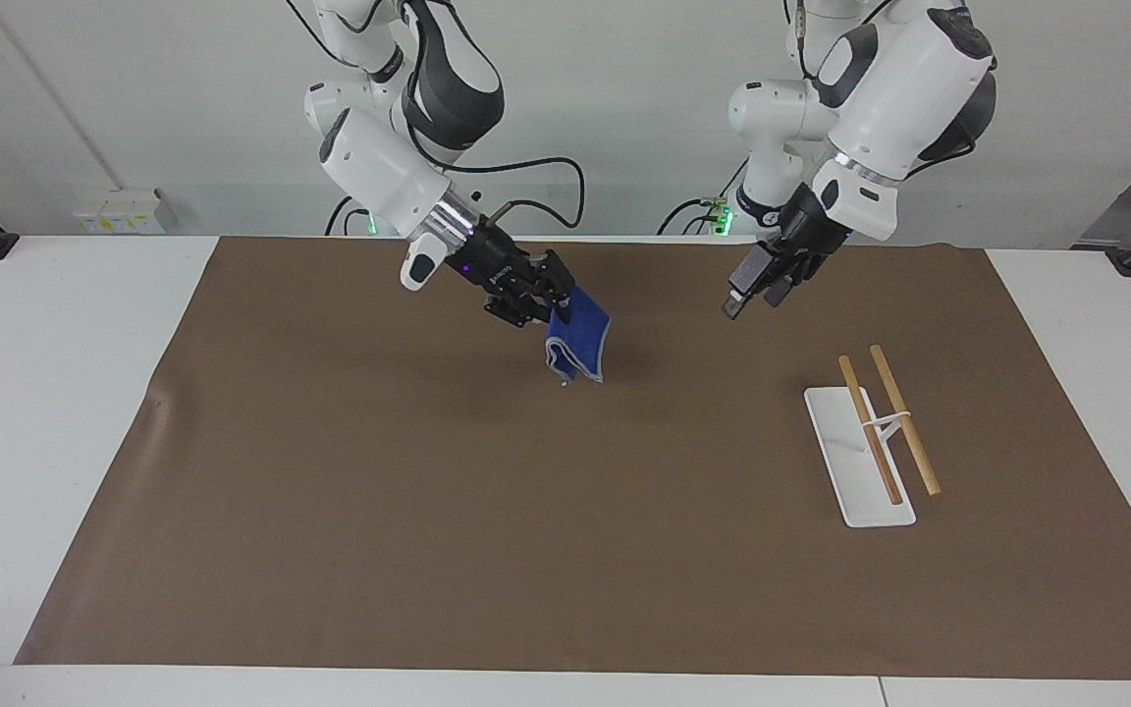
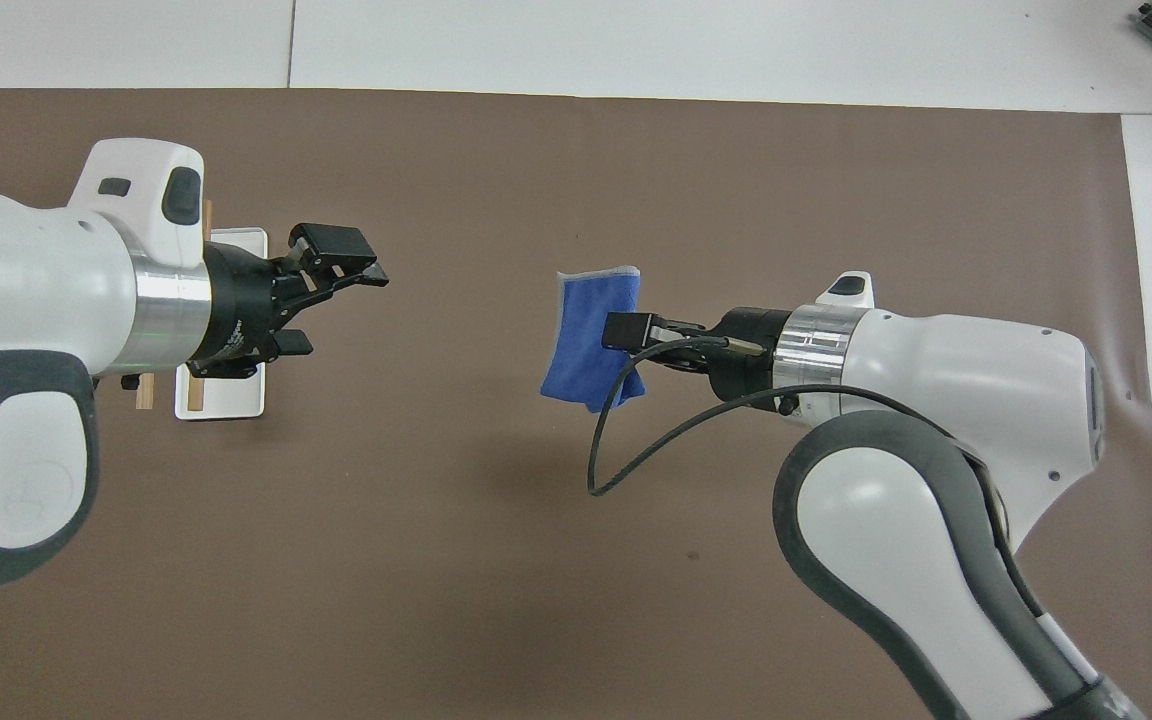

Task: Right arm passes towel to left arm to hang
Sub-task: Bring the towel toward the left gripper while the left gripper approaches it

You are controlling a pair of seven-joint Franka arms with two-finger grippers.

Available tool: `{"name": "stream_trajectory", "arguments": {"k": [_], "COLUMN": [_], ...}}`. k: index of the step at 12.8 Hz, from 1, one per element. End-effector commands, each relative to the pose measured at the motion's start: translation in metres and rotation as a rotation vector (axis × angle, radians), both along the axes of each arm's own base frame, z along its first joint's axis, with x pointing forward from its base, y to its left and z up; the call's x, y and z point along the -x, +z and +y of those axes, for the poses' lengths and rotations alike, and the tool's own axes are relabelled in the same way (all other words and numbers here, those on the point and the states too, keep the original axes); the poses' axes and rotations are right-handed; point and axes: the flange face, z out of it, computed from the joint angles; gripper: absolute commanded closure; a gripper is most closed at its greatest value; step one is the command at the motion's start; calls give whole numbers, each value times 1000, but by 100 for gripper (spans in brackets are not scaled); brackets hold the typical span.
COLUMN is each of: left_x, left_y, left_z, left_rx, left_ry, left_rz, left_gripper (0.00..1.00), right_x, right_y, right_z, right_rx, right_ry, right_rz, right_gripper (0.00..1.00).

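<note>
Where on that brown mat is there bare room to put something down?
Nearly everywhere. The brown mat lies bare along its edge farthest from the robots and toward the right arm's end. Only the white rack with its two wooden rods takes up room, toward the left arm's end. The blue towel hangs in the air from the shut right claw.
</note>
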Motion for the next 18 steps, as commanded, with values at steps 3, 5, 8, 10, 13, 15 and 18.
{"name": "stream_trajectory", "arguments": {"k": [3,5,8,10,13,15,18], "left_x": [53,54,50,56,65,68,75], "left_y": [-35,-39,-52,-71,-85,-93,-94], "left_z": [-38,-46,-41,-48,-64,-66,-73], "left_rx": [56,156,294,341,338,333,330], "left_ry": [191,368,601,673,696,755,784], "left_rz": [46,114,196,216,258,310,348], "left_gripper": [0,0,0,0,0,0,0], "right_x": [1,3,7,11,12,11,11], "right_y": [2,1,0,-2,-4,-4,-3], "right_z": [15,19,27,36,36,36,36], "right_rx": [-99,-98,-108,-107,-109,-110,-111], "right_ry": [-43,-45,-52,-39,-46,-49,-51], "right_rz": [11,10,39,46,60,63,65], "right_gripper": [100,100,100,100,100,100,100]}}
